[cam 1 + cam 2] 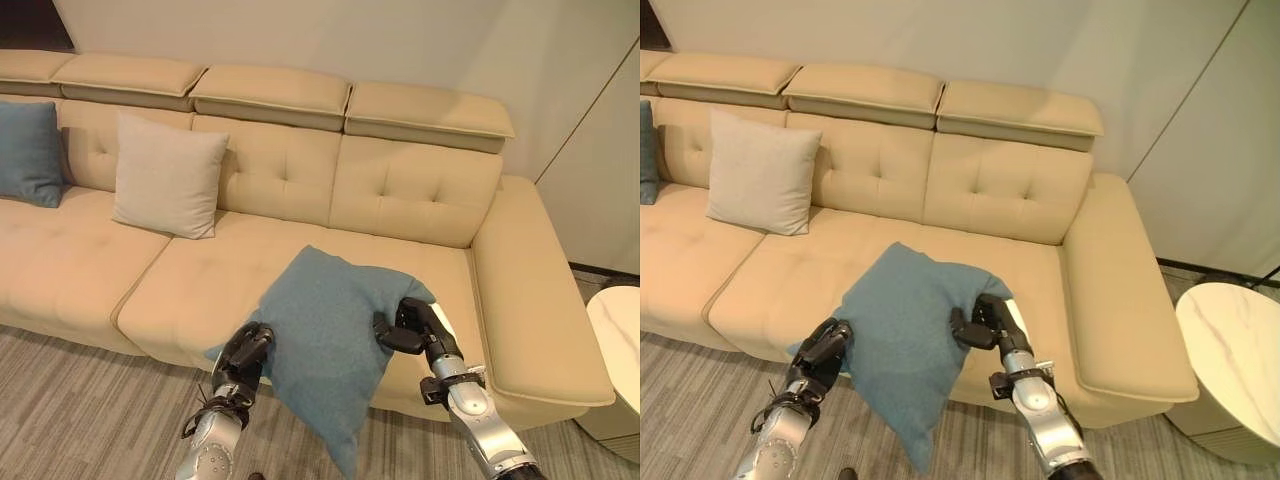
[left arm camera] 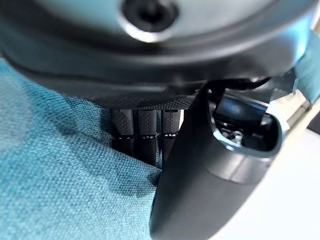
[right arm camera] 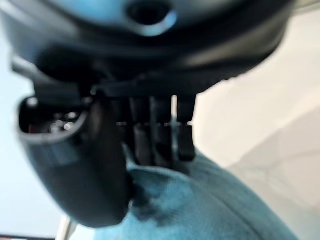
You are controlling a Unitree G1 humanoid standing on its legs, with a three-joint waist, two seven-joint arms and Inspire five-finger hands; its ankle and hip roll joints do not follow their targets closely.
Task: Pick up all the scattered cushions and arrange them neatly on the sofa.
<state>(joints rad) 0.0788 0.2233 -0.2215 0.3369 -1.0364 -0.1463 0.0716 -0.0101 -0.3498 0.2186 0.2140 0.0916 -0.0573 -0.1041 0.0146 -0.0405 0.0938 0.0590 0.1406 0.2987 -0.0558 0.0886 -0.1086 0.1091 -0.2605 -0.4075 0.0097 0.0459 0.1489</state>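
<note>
Both hands hold one teal cushion (image 1: 325, 340) in the air above the front edge of the sofa (image 1: 420, 190), over its right seat. The left hand (image 1: 245, 355) pinches the left corner of the cushion, fingers and thumb closed on the cloth, as its wrist view shows. The right hand (image 1: 410, 325) is clamped on the right corner in the same way. The lower corner of the cushion hangs down in front of the seat, toward the floor (image 1: 60, 400).

On the sofa a beige cushion (image 1: 165, 175) already leans on the backrest, and a second teal cushion (image 1: 28, 150) stands further left.

To do this step well, I think the hands should carry the cushion deeper over the seat, lift the hanging corner clear of the seat edge, and set it upright against the backrest, to the right of the beige one, before they let go
</note>
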